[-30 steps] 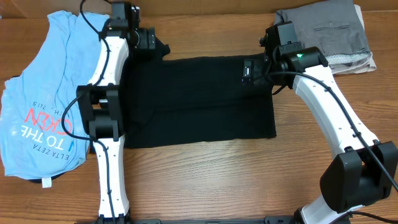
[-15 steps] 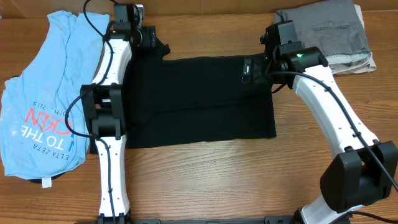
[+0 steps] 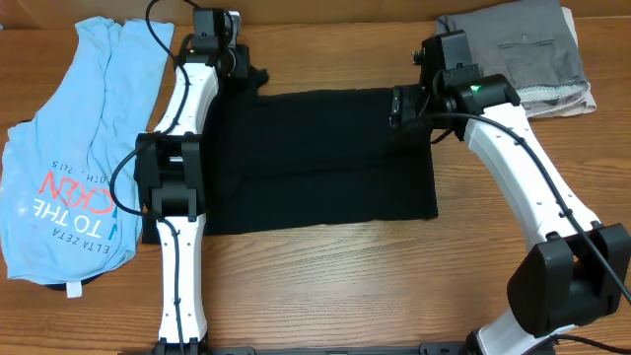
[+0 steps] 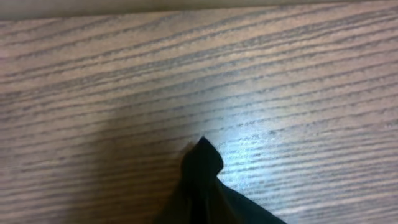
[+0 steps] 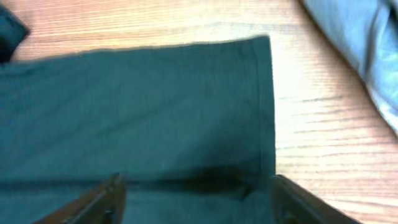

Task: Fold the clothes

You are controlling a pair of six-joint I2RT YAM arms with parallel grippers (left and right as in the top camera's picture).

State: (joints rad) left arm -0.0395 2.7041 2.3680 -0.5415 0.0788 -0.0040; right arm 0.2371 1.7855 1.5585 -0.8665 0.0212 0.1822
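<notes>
The black T-shirt (image 3: 315, 158) lies spread flat across the middle of the table. My left gripper (image 3: 246, 71) is at its far left corner and is shut on the sleeve. In the left wrist view the pinched black cloth (image 4: 202, 180) rises to a point above the wood, and the fingers themselves are hidden. My right gripper (image 3: 396, 106) hovers well above the shirt's far right corner. Its fingers (image 5: 106, 196) stand wide apart, with the shirt's edge (image 5: 264, 112) and a dark crease between them. The light blue shirt (image 3: 79, 148) with red-and-white lettering lies at the left.
Folded grey trousers (image 3: 523, 54) lie at the table's far right corner. In the right wrist view a pale grey-blue cloth (image 5: 360, 50) lies just past the shirt's corner. Bare wooden table (image 3: 325, 286) runs along the front.
The left gripper has shifted slightly right and shut on the black sleeve corner. The right gripper's jaws have narrowed a little over the shirt's far right corner.
</notes>
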